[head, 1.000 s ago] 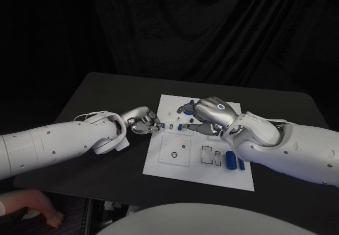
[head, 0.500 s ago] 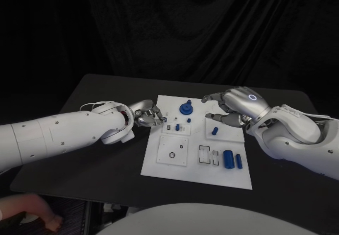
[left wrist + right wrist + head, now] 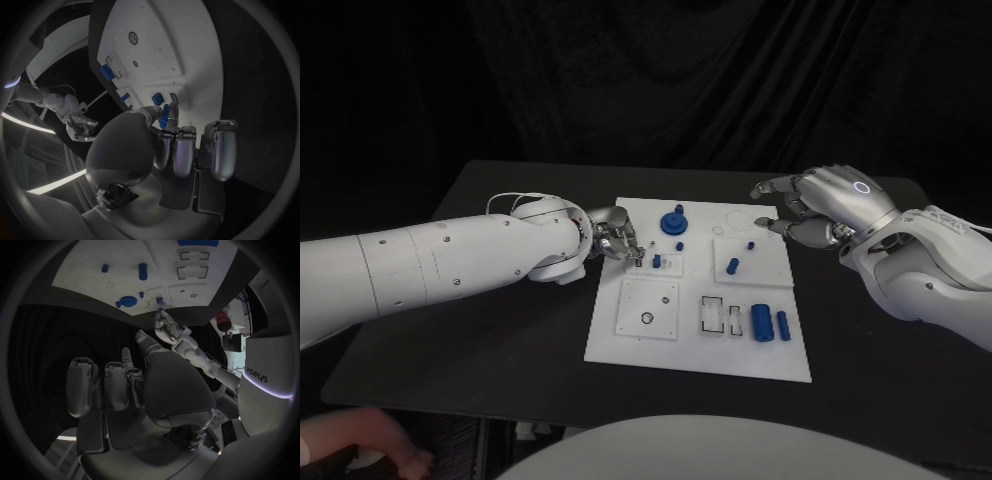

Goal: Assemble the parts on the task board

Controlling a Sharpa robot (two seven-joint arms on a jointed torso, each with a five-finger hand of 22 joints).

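At the board's left edge: seating a peg.
Left hand (image 3: 610,243) pinches a blue peg (image 3: 164,116) over the task board (image 3: 646,340); right hand (image 3: 812,208) hovers empty, fingers apart; next, press straight down.

A flat black bench (image 3: 502,330) with a matte top carries the work, its far edge running in front of a dark curtain. Directly on it, near the middle, lies the white rectangular task board (image 3: 675,345), a thin flat plate lying slightly askew to the bench's edges. The board's near edge stops short of the bench's front edge, and bare black surface shows along its left and right sides and beyond its far edge.
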